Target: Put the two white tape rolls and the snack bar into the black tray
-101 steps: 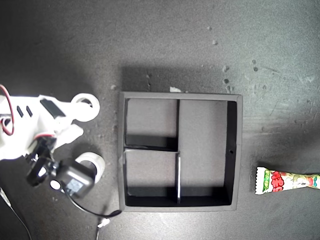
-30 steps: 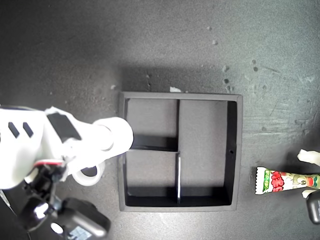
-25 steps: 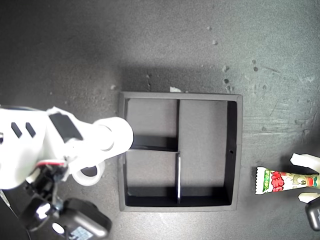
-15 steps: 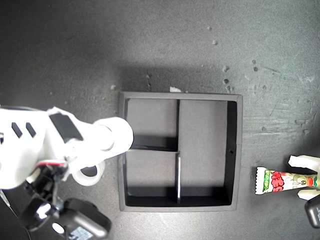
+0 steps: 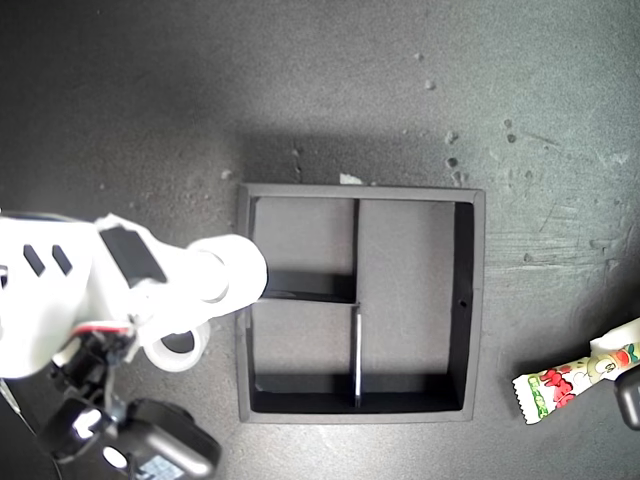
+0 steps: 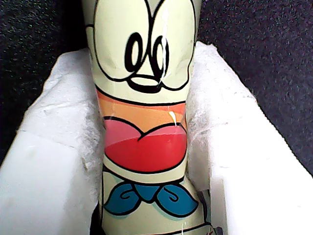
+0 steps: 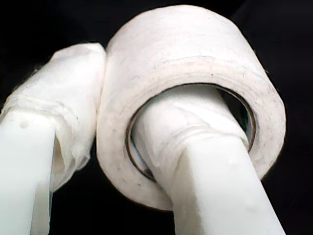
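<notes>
Black and square, the tray sits on a dark, speckled surface with its two small compartments and one long compartment holding nothing. At the tray's side toward the exterior view's left, the second tool grips a white tape roll, one padded finger passed through the hole and the other finger pressed against the roll's outer wall, as the second wrist view shows. The roll hangs over the tray's wall on that side, at the edge of the small compartments. Just beside that wall, outside the tray, the other tape roll shows below the arm; whether it lies on the surface cannot be told. Beyond the tray's opposite wall, toward the exterior view's right edge, the first tool is closed on the snack bar, its white padded fingers clamping the cartoon-printed packet from both sides. The packet is tilted, its crimped end pointing toward the tray's near corner, well clear of the tray.
</notes>
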You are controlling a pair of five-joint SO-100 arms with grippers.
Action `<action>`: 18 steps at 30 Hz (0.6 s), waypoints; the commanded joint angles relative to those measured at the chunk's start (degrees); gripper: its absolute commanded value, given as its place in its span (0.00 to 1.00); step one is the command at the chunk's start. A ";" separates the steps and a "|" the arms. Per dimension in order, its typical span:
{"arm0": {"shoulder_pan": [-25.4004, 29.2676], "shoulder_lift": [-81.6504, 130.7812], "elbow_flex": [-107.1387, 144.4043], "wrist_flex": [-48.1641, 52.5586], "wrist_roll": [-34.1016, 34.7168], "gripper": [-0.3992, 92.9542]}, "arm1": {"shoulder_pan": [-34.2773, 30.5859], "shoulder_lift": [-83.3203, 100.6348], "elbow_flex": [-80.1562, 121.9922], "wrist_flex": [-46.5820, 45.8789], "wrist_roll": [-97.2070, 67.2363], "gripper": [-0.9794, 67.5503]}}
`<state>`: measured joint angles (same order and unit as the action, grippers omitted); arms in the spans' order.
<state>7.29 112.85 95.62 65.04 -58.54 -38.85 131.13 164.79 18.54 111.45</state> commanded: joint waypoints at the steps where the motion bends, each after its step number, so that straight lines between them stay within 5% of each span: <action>1: 1.41 0.53 -2.64 0.00 0.26 0.00 | 2.90 5.19 -5.54 9.76 -5.62 0.01; 7: 3.43 0.79 -5.27 0.00 -0.97 0.00 | 13.89 10.55 -25.93 30.32 -25.49 0.01; 12: 5.98 -3.43 -10.55 0.00 -5.27 0.00 | 21.88 9.49 -38.58 30.06 -54.40 0.01; 18: 7.82 -10.55 -15.73 0.62 -10.72 0.00 | 23.99 9.40 -38.32 20.83 -78.84 0.01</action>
<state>14.77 103.10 83.67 65.30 -66.88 -16.00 140.01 128.06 44.38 43.59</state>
